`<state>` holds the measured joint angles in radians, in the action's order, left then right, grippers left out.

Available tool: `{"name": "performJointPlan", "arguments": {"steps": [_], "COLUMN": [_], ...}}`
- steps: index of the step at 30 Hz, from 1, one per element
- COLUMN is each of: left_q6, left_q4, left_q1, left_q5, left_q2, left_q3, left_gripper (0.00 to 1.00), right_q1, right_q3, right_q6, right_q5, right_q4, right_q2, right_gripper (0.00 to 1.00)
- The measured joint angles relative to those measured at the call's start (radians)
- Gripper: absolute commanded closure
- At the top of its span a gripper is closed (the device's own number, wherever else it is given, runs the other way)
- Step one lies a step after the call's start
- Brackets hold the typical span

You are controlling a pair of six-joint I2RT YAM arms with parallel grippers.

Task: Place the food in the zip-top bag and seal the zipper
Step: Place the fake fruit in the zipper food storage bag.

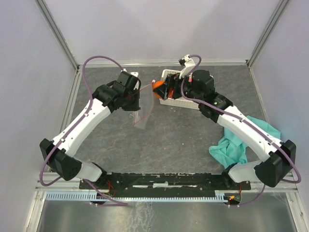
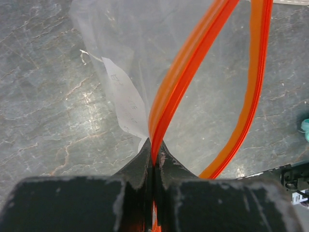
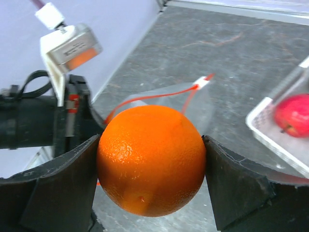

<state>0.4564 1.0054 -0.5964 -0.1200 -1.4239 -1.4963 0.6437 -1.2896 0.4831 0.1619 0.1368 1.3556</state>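
My left gripper (image 2: 153, 162) is shut on the red zipper (image 2: 176, 82) of the clear zip-top bag (image 2: 130, 48) and holds it above the table with the mouth open. In the top view the bag (image 1: 142, 113) hangs below my left gripper (image 1: 136, 92). My right gripper (image 3: 152, 164) is shut on an orange (image 3: 150, 159), held in the air just right of the bag's mouth; the orange shows in the top view (image 1: 157, 86). A red apple (image 3: 293, 115) lies in the white basket (image 3: 263, 126).
The white basket (image 1: 186, 102) stands at the back middle, mostly hidden by my right arm. A teal cloth (image 1: 239, 145) lies at the right. Grey walls enclose the table on three sides.
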Motion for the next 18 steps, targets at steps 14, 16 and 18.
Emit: {"name": "performJointPlan", "arguments": {"steps": [14, 16, 18], "left_q6": [0.044, 0.052, 0.058], "left_q4": [-0.056, -0.070, -0.079], "left_q1": [-0.034, -0.034, -0.034], "left_q5": [0.097, 0.110, 0.127], "left_q2": [0.000, 0.000, 0.000], "left_q3": [0.001, 0.006, 0.013], "left_gripper": [0.97, 0.97, 0.97], "right_q1": [0.080, 0.081, 0.081], "right_q3": [0.123, 0.163, 0.194], "right_q6": [0.072, 0.071, 0.069], "right_q5": [0.069, 0.060, 0.043], "right_q4": [-0.194, -0.199, -0.197], "right_q2": [0.068, 0.079, 0.087], "right_gripper": [0.47, 0.46, 0.43]}}
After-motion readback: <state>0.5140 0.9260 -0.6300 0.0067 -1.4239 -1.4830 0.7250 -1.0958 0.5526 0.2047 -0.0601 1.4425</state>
